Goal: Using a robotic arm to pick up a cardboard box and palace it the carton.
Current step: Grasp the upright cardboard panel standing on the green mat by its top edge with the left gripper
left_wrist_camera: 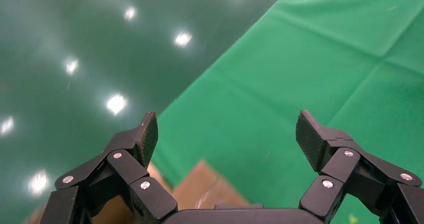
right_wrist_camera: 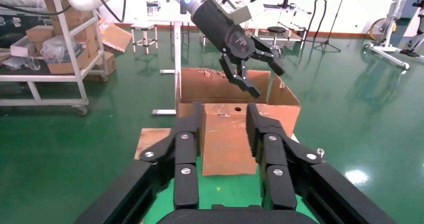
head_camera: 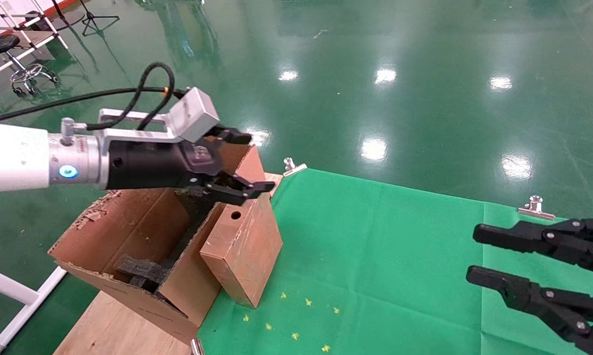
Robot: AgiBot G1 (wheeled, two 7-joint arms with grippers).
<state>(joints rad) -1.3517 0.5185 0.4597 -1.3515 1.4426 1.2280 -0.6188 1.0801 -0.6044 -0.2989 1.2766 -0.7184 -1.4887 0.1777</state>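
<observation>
My left gripper (head_camera: pixel 249 162), fingers spread, hovers over the scuffed cardboard box (head_camera: pixel 244 236) leaning on the ragged corrugated carton (head_camera: pixel 128 231); right gripper (head_camera: pixel 473 256) partly closed, fingers closing.

You can't see all of the top edge of the small box (head_camera: pixel 244 236) in the head view: the left claw (head_camera: pixel 244 162) covers part of it. The big carton (head_camera: pixel 128 236) hides most of its foam blocks (head_camera: pixel 141 271). The right claw (head_camera: pixel 518 261) is cut off at the picture's edge.
</observation>
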